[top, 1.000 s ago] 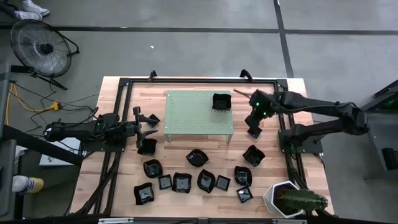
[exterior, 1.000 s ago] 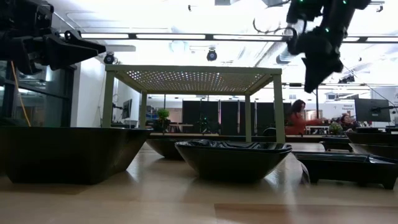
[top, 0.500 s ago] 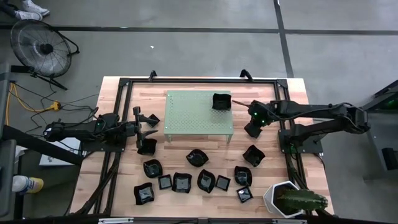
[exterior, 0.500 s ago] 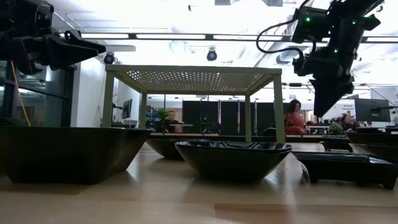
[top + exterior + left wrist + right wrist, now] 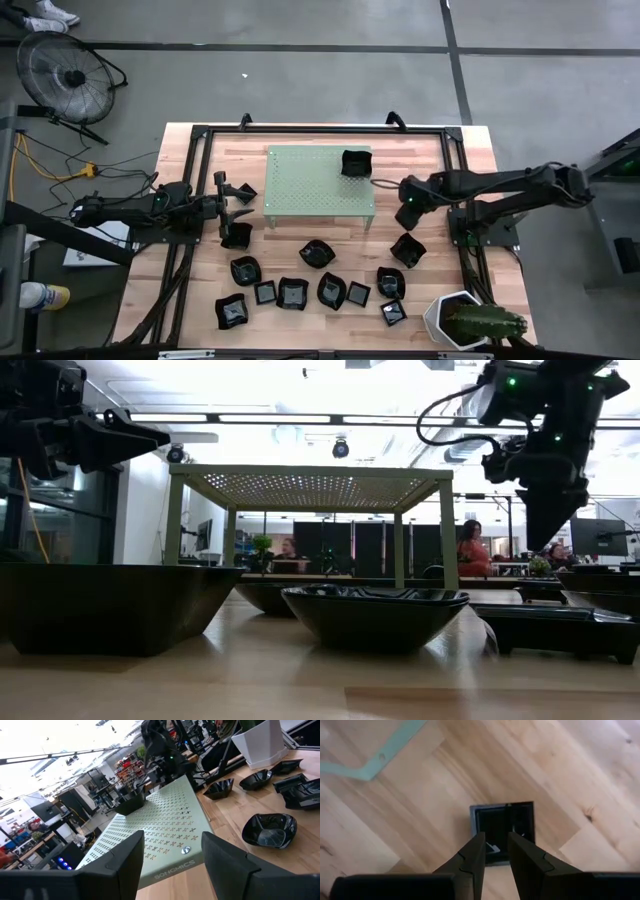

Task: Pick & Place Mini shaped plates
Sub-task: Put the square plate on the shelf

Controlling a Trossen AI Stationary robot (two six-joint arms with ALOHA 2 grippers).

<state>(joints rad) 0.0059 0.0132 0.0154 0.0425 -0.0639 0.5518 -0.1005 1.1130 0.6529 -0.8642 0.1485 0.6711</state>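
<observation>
My right arm reaches in from the table's right edge, elbow out, its gripper point(image 5: 408, 212) hanging just off the green rack's point(image 5: 318, 183) right end. In the right wrist view the fingers point(image 5: 470, 860) point straight down, parted by a narrow gap and holding nothing; a square black plate point(image 5: 503, 831) lies on the bare wood directly beneath them, apart from the tips. The high view shows that plate only partly, since the gripper covers it.

My left arm lies along the table's left side, its gripper point(image 5: 232, 194) level and aimed toward the rack. In the left wrist view the fingers point(image 5: 125, 865) stand wide apart, empty.

One plate point(image 5: 355, 162) sits on the rack's top near its far right corner. The other plates point(image 5: 318, 254) are scattered on the wood in front of the rack; one point(image 5: 236, 235) lies just below my left gripper, another point(image 5: 407, 249) near my right gripper.

The low view shows the rack's legs and the plates' raised rims point(image 5: 375, 595) side-on. The white pot point(image 5: 450, 315) stands at the near right corner.
</observation>
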